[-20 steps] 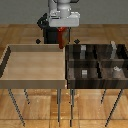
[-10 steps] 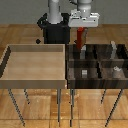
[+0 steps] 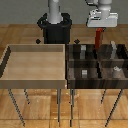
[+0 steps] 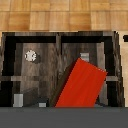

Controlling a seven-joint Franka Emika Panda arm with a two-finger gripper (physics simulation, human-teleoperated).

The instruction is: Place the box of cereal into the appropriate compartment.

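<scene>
My gripper (image 3: 99, 30) is shut on the box of cereal (image 3: 99, 38), a flat red box that hangs upright below the fingers. It is held above the back row of the dark brown four-section bin (image 3: 71, 64), about over the middle divider. The tall pale grey upright block (image 3: 114, 50) stands in the back section on the exterior view's right, just beside the box. In the wrist view the red box (image 4: 80, 85) lies tilted across the frame above the bin, and a pale grey block (image 4: 18, 99) shows in one section. The fingertips are hidden there.
A small grey cube (image 3: 84, 73) and a pale can shape (image 3: 116, 70) sit in the two front sections; both show in the wrist view, the cube (image 4: 85, 56) and the can (image 4: 31, 55). A large pale wooden tray (image 3: 35, 62) stands on the exterior view's left. The robot base (image 3: 55, 25) is behind.
My gripper has carried the red box toward the exterior view's right, from over the tray-bin boundary to over the bin's back row.
</scene>
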